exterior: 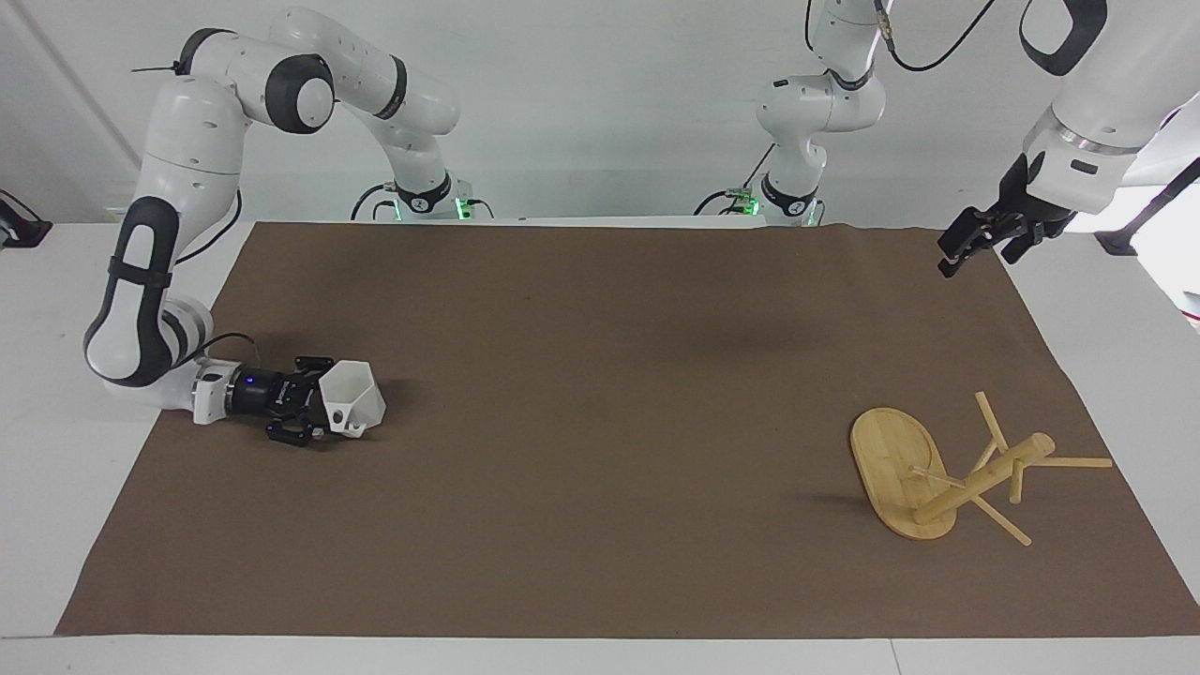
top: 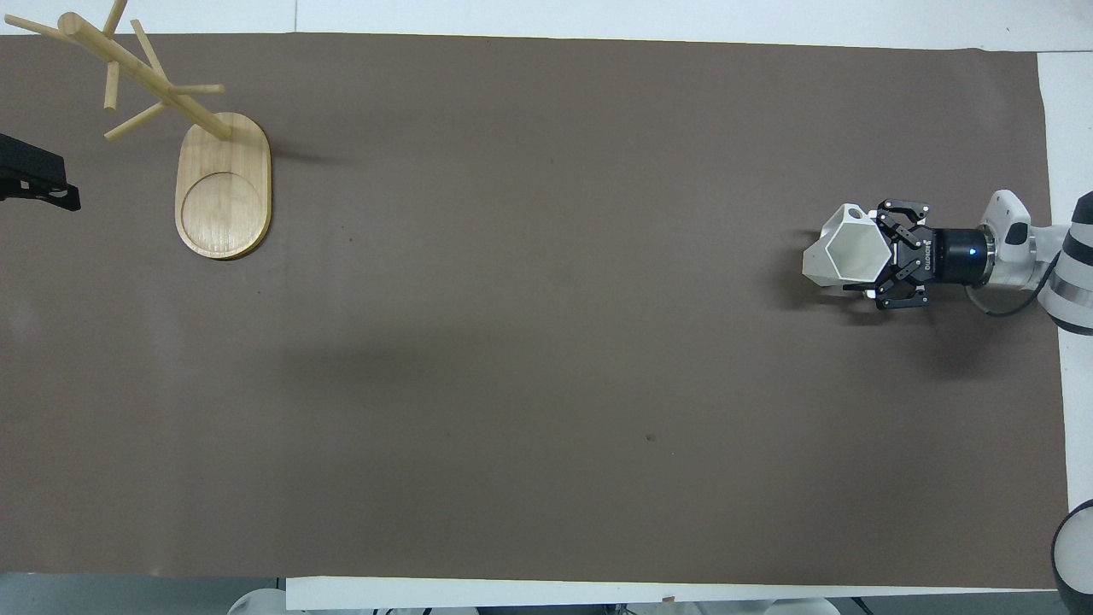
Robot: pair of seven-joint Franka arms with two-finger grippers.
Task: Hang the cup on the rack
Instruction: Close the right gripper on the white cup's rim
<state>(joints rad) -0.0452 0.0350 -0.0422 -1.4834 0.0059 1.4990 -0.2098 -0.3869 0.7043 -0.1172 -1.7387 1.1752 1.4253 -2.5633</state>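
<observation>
The white faceted cup [exterior: 356, 405] rests tilted on the brown mat at the right arm's end of the table, its mouth turned up and toward my right gripper. It also shows in the overhead view [top: 845, 254], its handle on the side farther from the robots. My right gripper [exterior: 314, 401] lies low and level at the mat, open, with one finger on each side of the cup's rim [top: 873, 254]. The bamboo rack [exterior: 947, 478] stands on its oval base [top: 224, 198] at the left arm's end. My left gripper [exterior: 958, 253] waits in the air over the mat's corner.
The brown mat [exterior: 600, 450] covers most of the table. The left gripper shows at the frame edge in the overhead view [top: 38, 181], beside the rack. The rack's thin pegs [top: 137, 51] stick out past its base.
</observation>
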